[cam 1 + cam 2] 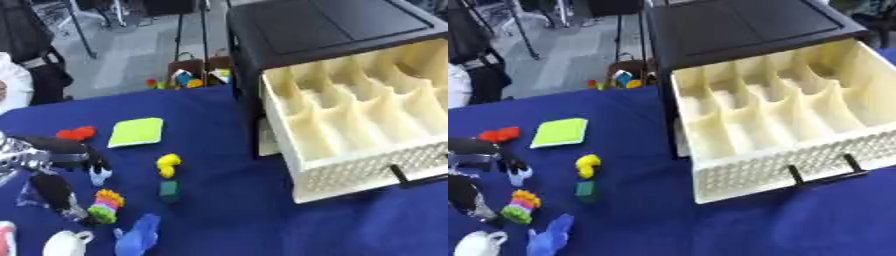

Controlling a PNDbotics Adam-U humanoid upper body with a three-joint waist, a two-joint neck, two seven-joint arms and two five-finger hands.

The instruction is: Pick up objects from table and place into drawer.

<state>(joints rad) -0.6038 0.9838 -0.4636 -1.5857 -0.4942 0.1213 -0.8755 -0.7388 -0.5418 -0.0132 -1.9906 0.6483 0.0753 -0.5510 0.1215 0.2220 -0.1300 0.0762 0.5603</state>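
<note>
The cream drawer (780,172) stands pulled out of the black cabinet (737,25) at the right, its divided compartments empty. Small things lie on the blue table (227,220) at the left: a red piece (77,133), a lime green pad (137,132), a yellow piece (168,165), a small green block (169,190), a many-coloured stack (107,206), a blue figure (138,235) and a white cup (68,244). My left hand (52,155) comes in from the left edge, open, fingers spread, with one fingertip right beside the many-coloured stack. It holds nothing. My right hand is out of sight.
A black handle (824,172) sticks out of the drawer front toward me. A pink thing (5,237) shows at the lower left edge. Beyond the table's far edge are bags with colourful items (188,75) on the floor and stand legs.
</note>
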